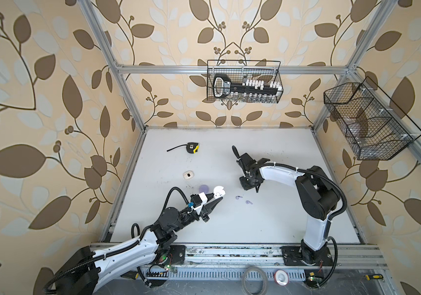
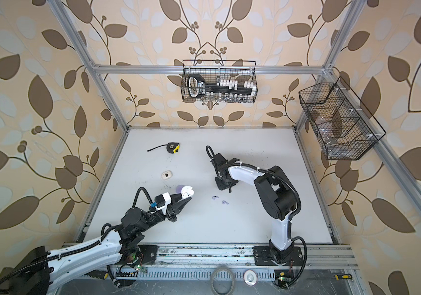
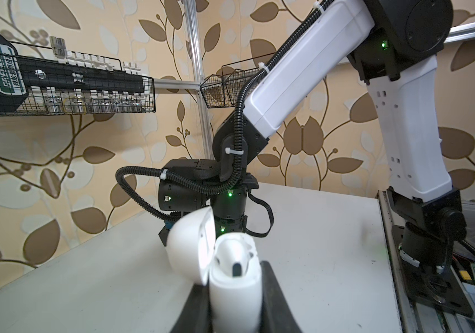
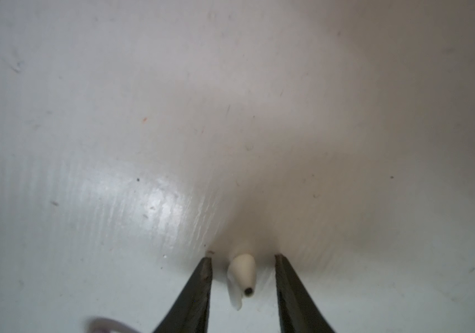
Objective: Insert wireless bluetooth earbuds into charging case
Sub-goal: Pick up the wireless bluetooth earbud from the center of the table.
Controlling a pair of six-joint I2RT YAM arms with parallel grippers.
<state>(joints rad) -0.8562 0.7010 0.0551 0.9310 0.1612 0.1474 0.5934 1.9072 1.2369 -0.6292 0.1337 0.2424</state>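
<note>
My left gripper (image 1: 217,198) clenched on white charging case (image 3: 234,288), lid open. My right gripper (image 4: 243,257) jaws apart, straddling pale earbud (image 4: 243,274) flat on table (image 1: 281,178), untouched. Lilac earbuds (image 1: 238,197) loose nearby.

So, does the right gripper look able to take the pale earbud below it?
Probably yes: the pale earbud lies on the table between the open fingers of the right gripper, touching neither, and nothing stands in the way.

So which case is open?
The white case, clamped in the left gripper: its lid is flipped back. The cream case and lilac case lie on the table, unheld, no raised lid showing.
</note>
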